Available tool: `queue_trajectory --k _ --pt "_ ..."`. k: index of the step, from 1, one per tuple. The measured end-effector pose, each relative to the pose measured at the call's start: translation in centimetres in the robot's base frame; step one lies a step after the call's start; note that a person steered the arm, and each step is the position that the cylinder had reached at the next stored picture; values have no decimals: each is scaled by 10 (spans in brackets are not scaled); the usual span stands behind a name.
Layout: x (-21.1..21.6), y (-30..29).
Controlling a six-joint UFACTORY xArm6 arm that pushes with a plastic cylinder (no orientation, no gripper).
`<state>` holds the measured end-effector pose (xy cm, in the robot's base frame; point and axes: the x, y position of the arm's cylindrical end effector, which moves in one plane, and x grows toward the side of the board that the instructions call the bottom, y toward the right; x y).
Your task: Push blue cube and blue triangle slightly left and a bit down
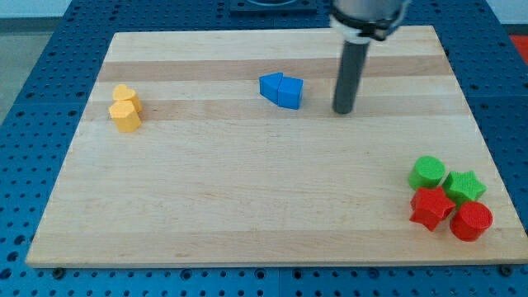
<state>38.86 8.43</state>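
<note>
The blue cube (290,92) and the blue triangle (270,86) sit touching each other in the upper middle of the wooden board (247,190), the triangle on the view's left. My tip (343,110) stands on the board to the view's right of the cube, a short gap away and slightly lower. The dark rod rises from it to the arm at the view's top.
Two yellow blocks (125,108) sit together at the view's left. At the bottom right are a green cylinder (427,172), a green star (464,186), a red star (431,208) and a red cylinder (472,221), clustered near the board's edge.
</note>
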Motion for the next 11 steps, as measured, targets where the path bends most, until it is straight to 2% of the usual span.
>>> queue_trajectory --k 3,6,11 --pt "-43 -76" --pt "-87 -111" --pt "-93 -207"
